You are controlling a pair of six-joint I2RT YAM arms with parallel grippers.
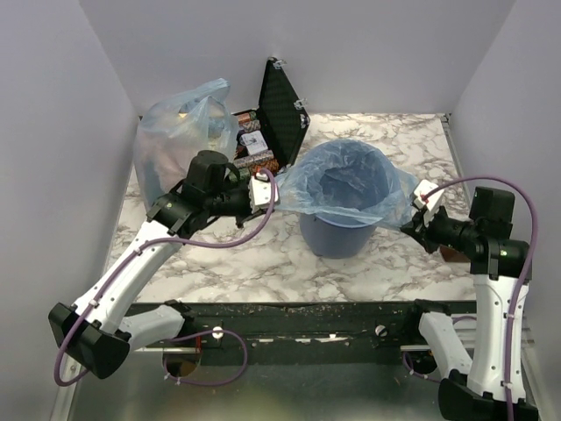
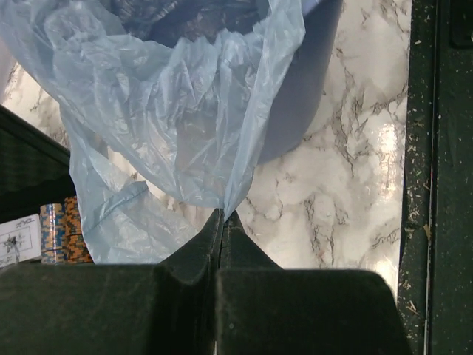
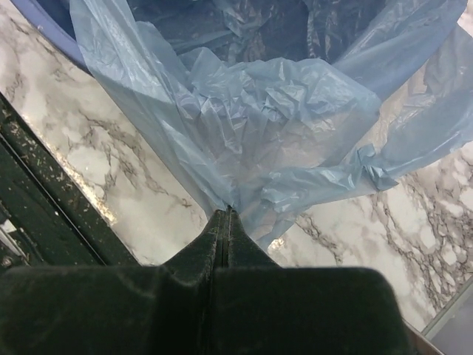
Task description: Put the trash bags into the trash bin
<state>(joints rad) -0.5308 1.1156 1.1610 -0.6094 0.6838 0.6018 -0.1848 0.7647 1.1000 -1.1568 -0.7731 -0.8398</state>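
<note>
The light-blue film trash bag (image 1: 308, 180) is draped in and over the round blue trash bin (image 1: 337, 235) at the table's middle. My left gripper (image 1: 273, 195) is shut on the bag's left edge, just left of the bin. In the left wrist view the film (image 2: 185, 111) runs into the closed left gripper (image 2: 224, 214), with the bin's wall (image 2: 303, 96) behind. My right gripper (image 1: 412, 217) is shut on the bag's right edge beside the bin. The right wrist view shows the bunched film (image 3: 273, 126) pinched at the right gripper (image 3: 227, 211) and the bin's rim (image 3: 44, 29) at upper left.
A bulging clear bag of coloured items (image 1: 180, 136) stands at the back left. An open black case of chips (image 1: 276, 118) stands behind the bin, its chips (image 2: 59, 233) also in the left wrist view. White walls enclose the marble table (image 1: 254, 263). A dark rail (image 1: 307, 316) runs along the near edge.
</note>
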